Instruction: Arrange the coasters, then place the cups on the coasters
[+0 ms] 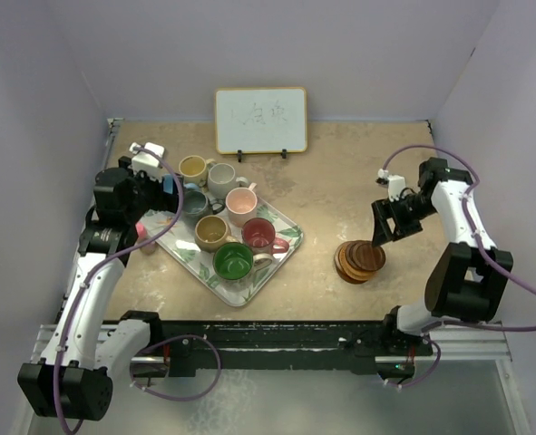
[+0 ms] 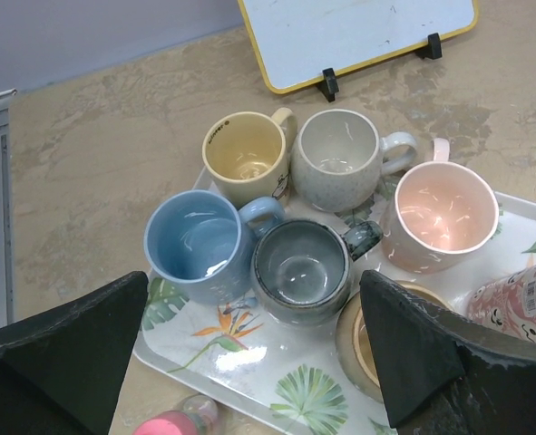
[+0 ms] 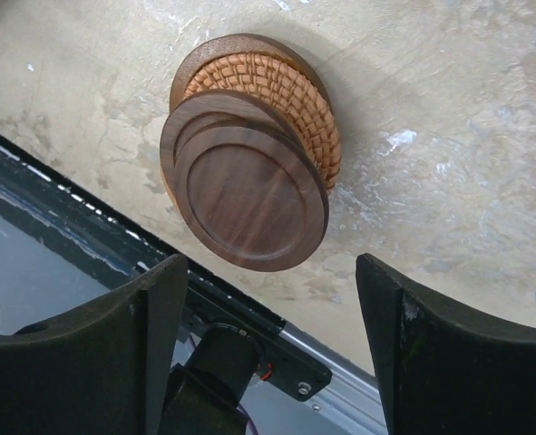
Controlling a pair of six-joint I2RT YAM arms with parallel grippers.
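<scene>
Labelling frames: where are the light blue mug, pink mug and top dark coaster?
light blue mug (image 2: 195, 245): left wrist view, inner floor.
pink mug (image 2: 440, 208): left wrist view, inner floor.
top dark coaster (image 3: 251, 197): right wrist view, centre of face.

My top camera looks down from high up on the whole table (image 1: 340, 172). My left wrist camera looks closely at the cups (image 2: 295, 272), my right at the coasters (image 3: 249, 195). The top view sees both.

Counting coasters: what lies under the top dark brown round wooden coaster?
A second dark wooden disc's edge, an orange-brown woven-textured layer and a dark rim peek out. Anything lower is covered.
</scene>
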